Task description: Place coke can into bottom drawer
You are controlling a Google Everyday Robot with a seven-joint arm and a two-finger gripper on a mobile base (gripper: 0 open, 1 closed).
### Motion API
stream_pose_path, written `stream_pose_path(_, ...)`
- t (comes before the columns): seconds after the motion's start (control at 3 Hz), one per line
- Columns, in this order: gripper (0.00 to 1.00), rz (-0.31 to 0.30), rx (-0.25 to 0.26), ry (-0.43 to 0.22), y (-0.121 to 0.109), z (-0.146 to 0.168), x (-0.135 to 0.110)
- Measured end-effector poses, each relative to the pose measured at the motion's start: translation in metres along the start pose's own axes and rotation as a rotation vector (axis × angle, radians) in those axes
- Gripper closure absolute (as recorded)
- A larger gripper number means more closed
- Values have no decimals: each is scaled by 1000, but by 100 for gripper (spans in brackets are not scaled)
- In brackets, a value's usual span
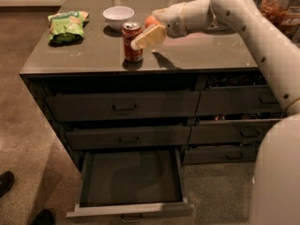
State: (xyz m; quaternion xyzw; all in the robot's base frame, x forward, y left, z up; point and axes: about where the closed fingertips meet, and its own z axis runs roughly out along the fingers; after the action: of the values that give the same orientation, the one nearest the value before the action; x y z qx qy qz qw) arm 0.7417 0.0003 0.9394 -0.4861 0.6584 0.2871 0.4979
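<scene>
Barely started, tbh. Got the bottom drawer [131, 177] pulled open and bare inside. Looking at the coke can [132, 42] upright on the tabletop [93, 55], with the pincer [149, 35] right against its right side. Can't tell whether open or clamped. Left to do: grab, carry, lower in.

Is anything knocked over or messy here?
Nothing looks spilled or tipped. The coke can stands upright on the counter, with the gripper right beside it. The bottom drawer is pulled out, with nothing inside.

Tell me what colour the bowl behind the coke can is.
White; the camera view shows the bowl plainly. The gripper is beside the coke can.
</scene>
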Motion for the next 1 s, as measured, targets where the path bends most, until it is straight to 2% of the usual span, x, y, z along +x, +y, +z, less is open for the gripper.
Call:
stream_pose_path(0.67,0,-33,-173,42,26,38,1)
stream_pose_path(1.0,14,-51,-247,54,37,55,-1)
